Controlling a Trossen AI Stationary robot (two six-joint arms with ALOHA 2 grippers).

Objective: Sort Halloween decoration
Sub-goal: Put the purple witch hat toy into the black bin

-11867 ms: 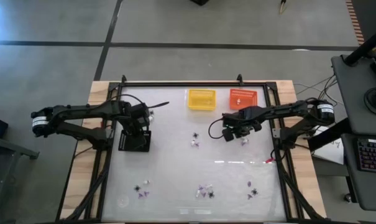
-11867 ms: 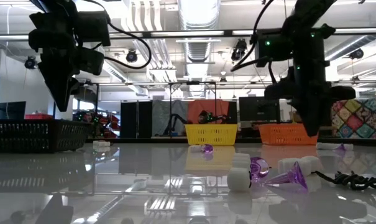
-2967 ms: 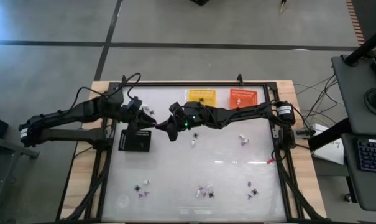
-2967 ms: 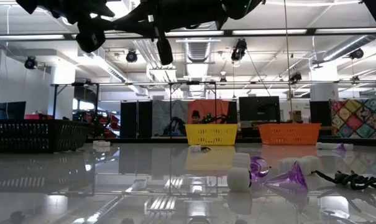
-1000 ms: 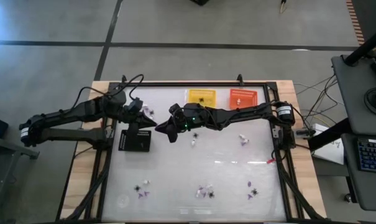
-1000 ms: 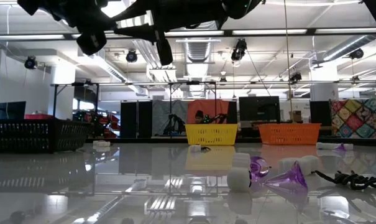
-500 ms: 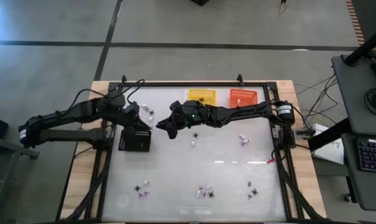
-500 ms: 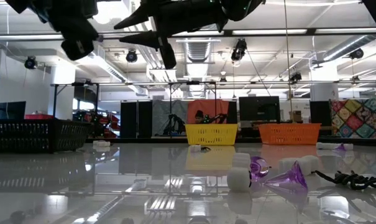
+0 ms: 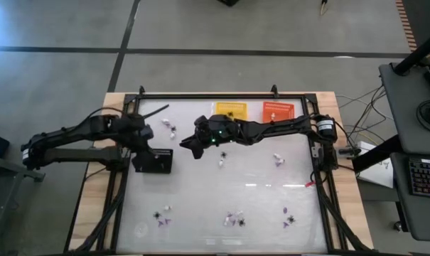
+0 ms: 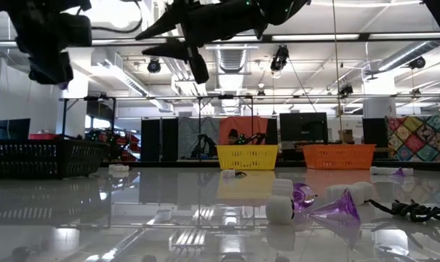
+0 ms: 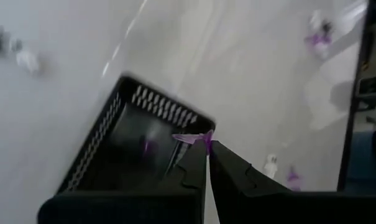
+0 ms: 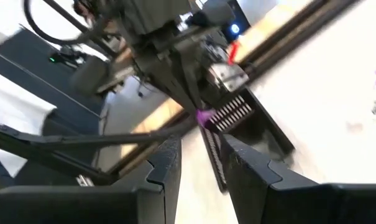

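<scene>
My left gripper (image 11: 207, 146) is shut on a small purple trinket (image 11: 192, 137) of the Halloween decoration, and hangs over the black mesh basket (image 11: 128, 152) at the table's left (image 9: 154, 162). The right wrist view shows that same trinket (image 12: 204, 117) at the left fingertips. My right gripper (image 12: 203, 163) stands open and holds nothing; it hovers right of the black basket (image 9: 187, 147), pointing at the left gripper. Other trinkets lie loose on the table (image 9: 222, 161) (image 9: 234, 219). My left gripper pinches the purple trinket between its two fingertips (image 11: 203, 155). The trinket's thin purple end (image 11: 186, 137) sticks out past the tips. The fingers slant downward from the table's left side. The trinket is lifted clear, above the black basket's open top.
A yellow basket (image 9: 231, 112) and an orange basket (image 9: 278, 112) stand at the table's far edge. White trinkets (image 9: 173, 131) lie behind the black basket. More pieces lie near the front edge (image 9: 161, 216) (image 9: 288, 220) and at the right (image 9: 277, 158).
My left gripper has risen a little, tipping its fingers downward over the black basket. It stays shut on the purple trinket. My right gripper has moved far left toward the black basket and risen.
</scene>
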